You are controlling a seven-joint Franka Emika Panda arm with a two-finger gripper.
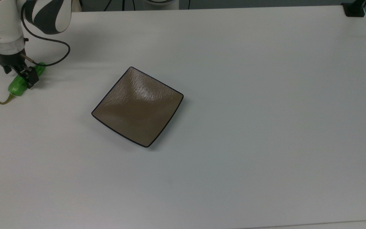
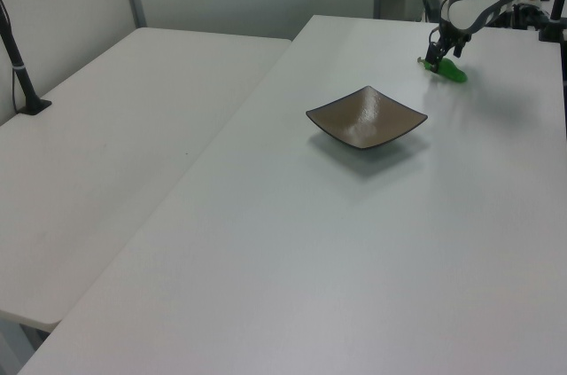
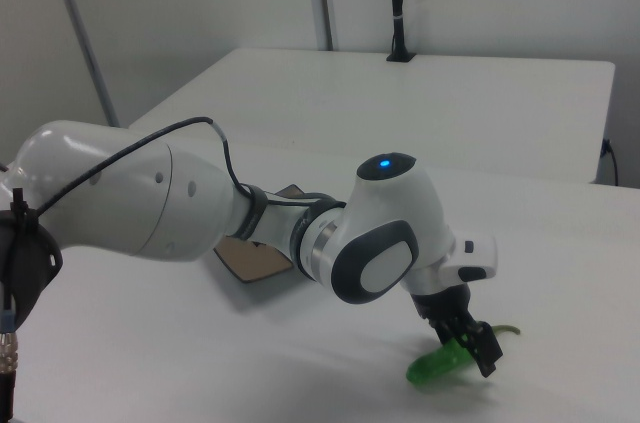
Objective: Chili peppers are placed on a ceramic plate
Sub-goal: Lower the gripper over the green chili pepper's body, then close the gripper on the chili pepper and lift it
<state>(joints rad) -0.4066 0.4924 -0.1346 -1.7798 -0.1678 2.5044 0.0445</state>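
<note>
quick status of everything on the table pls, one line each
chili pepper: lying on the table, off the plate, between the fingers
ceramic plate: flat on the table, nothing on it
gripper: low over the pepper, fingers open on either side of it

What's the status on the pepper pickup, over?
End effector down at the chili pepper, fingers straddling it, open. Pepper flat on the table, not lifted. Ceramic plate bare, path to it unobstructed.
</note>
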